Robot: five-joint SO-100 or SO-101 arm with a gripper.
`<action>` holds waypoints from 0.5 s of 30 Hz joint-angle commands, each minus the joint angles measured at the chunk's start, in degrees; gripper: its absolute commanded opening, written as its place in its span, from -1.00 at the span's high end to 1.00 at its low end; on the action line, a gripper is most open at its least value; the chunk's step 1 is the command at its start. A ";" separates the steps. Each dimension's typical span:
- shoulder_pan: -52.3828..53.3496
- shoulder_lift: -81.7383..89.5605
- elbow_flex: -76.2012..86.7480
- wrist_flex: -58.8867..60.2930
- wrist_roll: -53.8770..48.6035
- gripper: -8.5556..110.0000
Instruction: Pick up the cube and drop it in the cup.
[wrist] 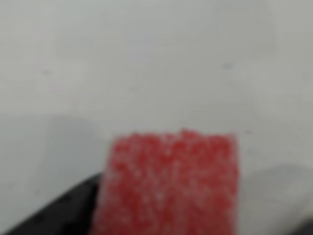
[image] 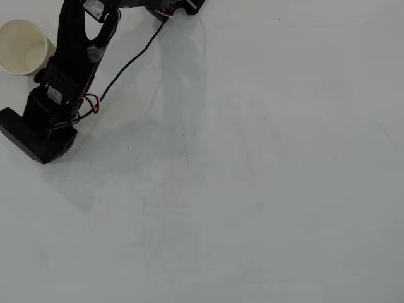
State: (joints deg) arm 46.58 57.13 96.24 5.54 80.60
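overhead view, left to right: cup (image: 23,47) stands at the top-left corner of the table (image: 265,189), mouth up, inside looks empty. just right of it the arm (image: 69,69) comes in from the top edge and reaches down and left, ending at the left edge about halfway down. the gripper end is the dark bit at the left edge. a cable (image: 129,63) trails from the arm across the table. rest of the table bare; no cube on it here.

wrist view: blurred. cube (wrist: 168,183) fills the lower middle, very close to the lens, red with pale speckle. a dark finger (wrist: 63,210) lies against its lower-left side; a dark sliver at the lower-right corner may be the other one. pale table beyond it.

gripper state: cube seems to sit between the fingers; they are wide open, not clamped on it.

step, as a judgement: grasp or early carry. cup not in the wrist view.

next move calls for: close on the cube, confirm hold, swing toward the top-left corner, centre the cube over the cup's mouth, then release.
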 commanded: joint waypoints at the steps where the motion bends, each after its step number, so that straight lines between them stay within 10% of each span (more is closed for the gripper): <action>1: 0.97 2.81 -8.44 -0.97 -0.44 0.16; 15: 0.26 3.52 -8.79 2.29 -0.44 0.40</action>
State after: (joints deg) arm 47.02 56.95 95.36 7.47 80.60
